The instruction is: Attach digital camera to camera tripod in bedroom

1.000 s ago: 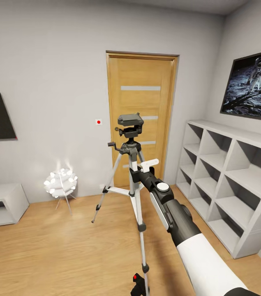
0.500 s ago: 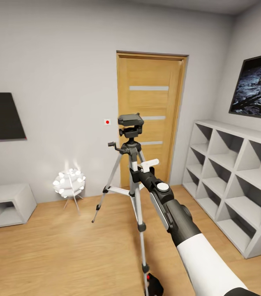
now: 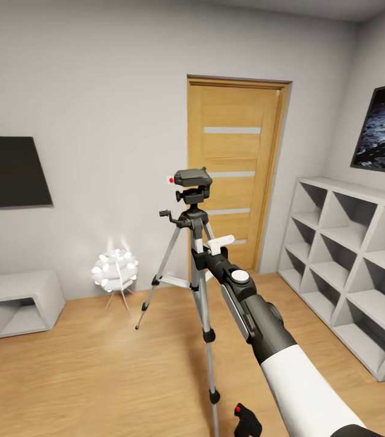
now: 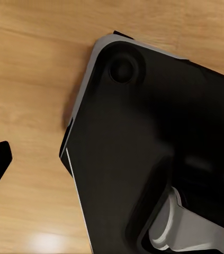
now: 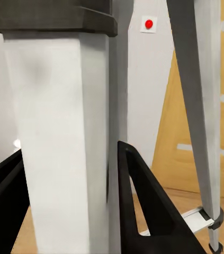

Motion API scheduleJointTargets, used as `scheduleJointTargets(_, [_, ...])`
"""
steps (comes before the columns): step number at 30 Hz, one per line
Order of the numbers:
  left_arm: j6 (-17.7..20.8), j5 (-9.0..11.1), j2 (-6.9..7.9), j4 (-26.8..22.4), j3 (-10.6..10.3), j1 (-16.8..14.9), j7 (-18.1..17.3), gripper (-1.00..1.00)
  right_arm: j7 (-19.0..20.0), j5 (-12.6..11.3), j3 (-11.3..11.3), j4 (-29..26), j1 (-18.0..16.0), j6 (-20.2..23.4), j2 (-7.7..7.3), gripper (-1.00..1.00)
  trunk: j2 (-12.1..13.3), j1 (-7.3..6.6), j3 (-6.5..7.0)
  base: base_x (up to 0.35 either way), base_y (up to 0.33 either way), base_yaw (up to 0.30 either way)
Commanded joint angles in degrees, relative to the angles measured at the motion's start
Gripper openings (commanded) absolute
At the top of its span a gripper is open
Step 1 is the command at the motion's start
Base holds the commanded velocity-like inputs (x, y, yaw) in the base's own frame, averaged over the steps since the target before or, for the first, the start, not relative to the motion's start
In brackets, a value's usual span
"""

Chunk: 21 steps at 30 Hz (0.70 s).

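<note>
The right pincer (image 3: 207,258) is clamped around one leg of the camera tripod (image 3: 193,243), just below its black head. The digital camera (image 3: 247,420) lies on the wood floor (image 3: 83,364), well below and behind that pincer. Keeping the tripod upright and steady seems wise, and since I cannot tell the left pincer's state, its fingers should be confirmed wide before it reaches for the camera.
</note>
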Motion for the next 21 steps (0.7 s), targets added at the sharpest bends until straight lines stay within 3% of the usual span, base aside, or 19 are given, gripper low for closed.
scheduleJointTargets(1, [-0.1, 0.2, 0.0, 0.0, 0.0, 0.0, 0.0, 1.0, 0.1, 0.1, 0.0, -0.1, 0.0, 0.3, 0.03, -1.0, 0.0, 0.02, -0.01, 0.0, 0.326, 0.0])
scheduleJointTargets(21, [-0.1, 0.1, 0.0, 0.0, 0.0, 0.0, 0.0, 1.0, 0.1, 0.1, -0.1, -0.1, 0.0, 0.3, 0.03, -1.0, 0.0, 0.02, -0.01, 0.038, 0.327, 0.0])
